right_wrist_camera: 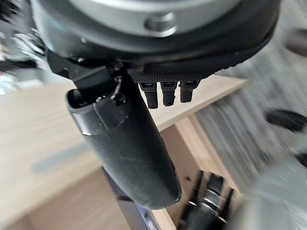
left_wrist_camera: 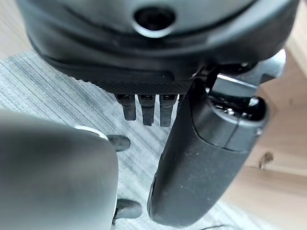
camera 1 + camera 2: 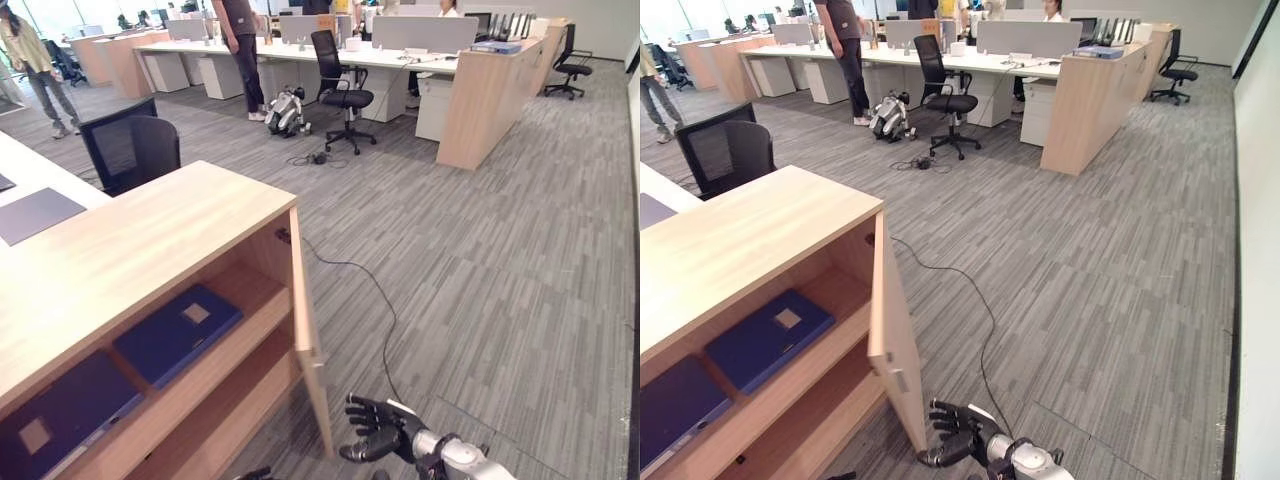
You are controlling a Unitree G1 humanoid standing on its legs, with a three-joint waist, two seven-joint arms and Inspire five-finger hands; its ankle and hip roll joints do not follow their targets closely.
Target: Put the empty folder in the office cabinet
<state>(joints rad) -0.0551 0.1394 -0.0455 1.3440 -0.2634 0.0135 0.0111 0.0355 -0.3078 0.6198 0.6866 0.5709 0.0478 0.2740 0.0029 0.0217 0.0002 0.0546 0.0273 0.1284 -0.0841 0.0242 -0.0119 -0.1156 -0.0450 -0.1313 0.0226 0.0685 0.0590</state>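
Observation:
The light wooden office cabinet (image 3: 130, 240) stands at my left with its door (image 3: 310, 330) swung open. Two dark blue folders lie flat on its upper shelf: one (image 3: 178, 332) near the door, the other (image 3: 55, 415) further left. My right hand (image 3: 380, 430) hovers low over the carpet, just right of the door's lower edge, fingers spread and holding nothing. In the right wrist view that hand (image 1: 124, 139) has straight fingers, with the cabinet's wood beyond them. My left hand (image 2: 201, 163) hangs over the carpet beside the cabinet, fingers straight and empty.
A black mesh chair (image 3: 130, 150) stands behind the cabinet, beside a white desk with a grey pad (image 3: 35, 213). Further back are desks, another office chair (image 3: 342, 95), a small robot (image 3: 287, 110) on the floor and people standing. Open carpet lies to the right.

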